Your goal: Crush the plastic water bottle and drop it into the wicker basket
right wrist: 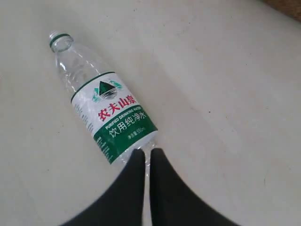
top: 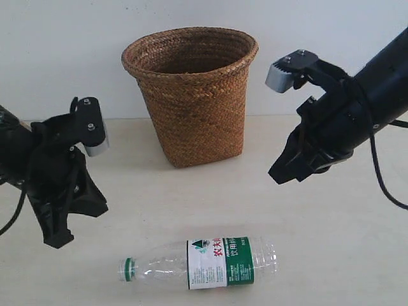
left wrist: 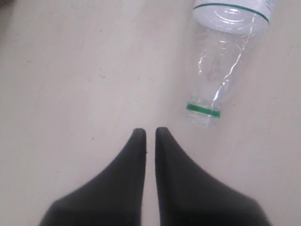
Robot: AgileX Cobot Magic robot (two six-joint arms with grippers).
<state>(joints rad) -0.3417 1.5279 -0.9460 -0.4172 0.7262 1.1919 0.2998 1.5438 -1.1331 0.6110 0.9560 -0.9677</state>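
The clear plastic water bottle (top: pixel 204 262) lies on its side near the table's front edge, with its green neck ring to the left and its green-and-white label in the middle. The brown wicker basket (top: pixel 191 95) stands upright behind it at the back centre. My left gripper (top: pixel 57 239) hangs left of the bottle's neck, shut and empty. In the left wrist view the bottle's neck (left wrist: pixel 207 109) lies just beyond the left gripper (left wrist: pixel 150 132). My right gripper (top: pixel 280 175) is raised to the right of the basket, shut and holding nothing. In the right wrist view the right gripper (right wrist: pixel 147 153) points down at the bottle (right wrist: pixel 108 113).
The pale table (top: pixel 331 255) stretches around the bottle. A white wall rises behind the basket. A corner of the basket (right wrist: pixel 289 7) shows in the right wrist view.
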